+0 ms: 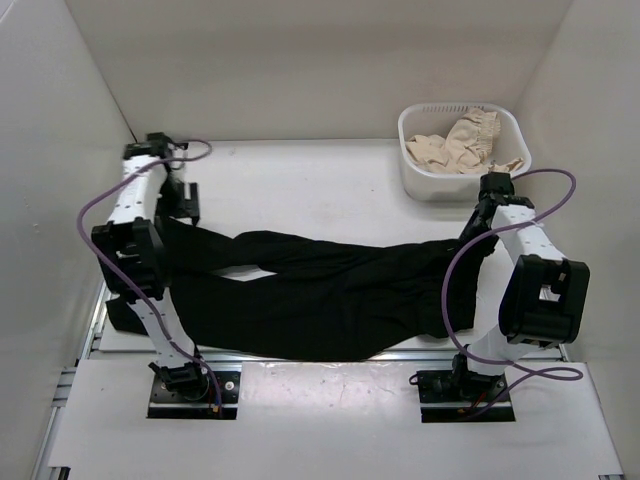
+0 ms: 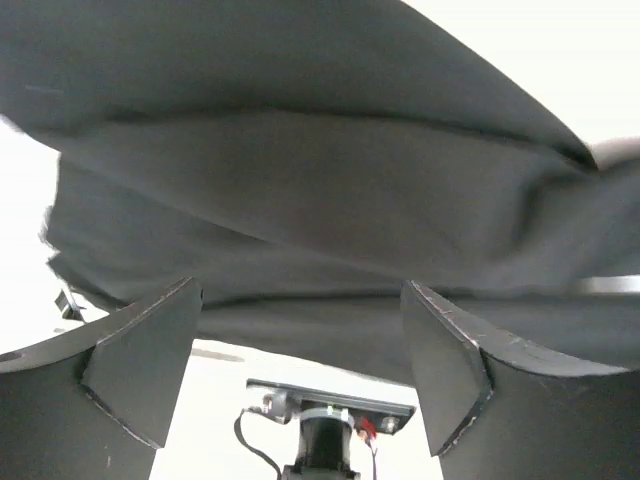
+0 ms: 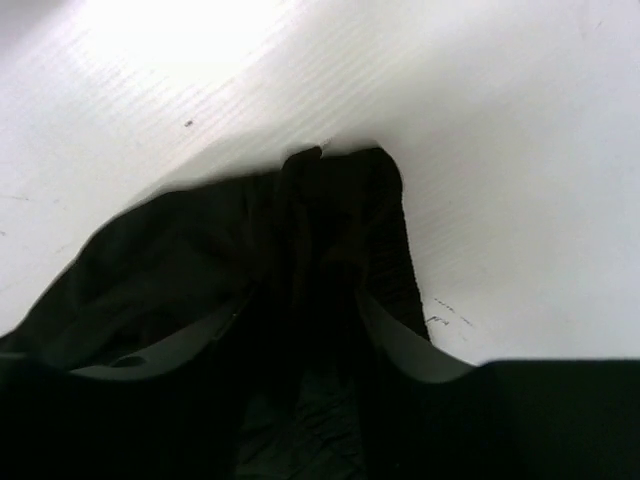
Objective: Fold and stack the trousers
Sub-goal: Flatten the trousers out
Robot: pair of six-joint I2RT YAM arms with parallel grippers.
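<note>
The black trousers [image 1: 320, 290] lie spread across the table from left to right, the legs crossing near the middle. My left gripper [image 1: 184, 207] is at their left end. In the left wrist view it [image 2: 300, 295] is open, jaws wide apart, with the dark fabric [image 2: 320, 190] just beyond the fingertips and nothing between them. My right gripper [image 1: 468, 240] is at the trousers' right end. In the right wrist view it [image 3: 300, 310] is opening around a bunched fold of the black fabric [image 3: 340, 200], which gathers between the fingers.
A white basket [image 1: 418, 178] holding a beige ruffled garment [image 1: 465, 145] stands at the back right, just behind the right arm. White walls enclose the table on the left, back and right. Purple cables loop off both arms.
</note>
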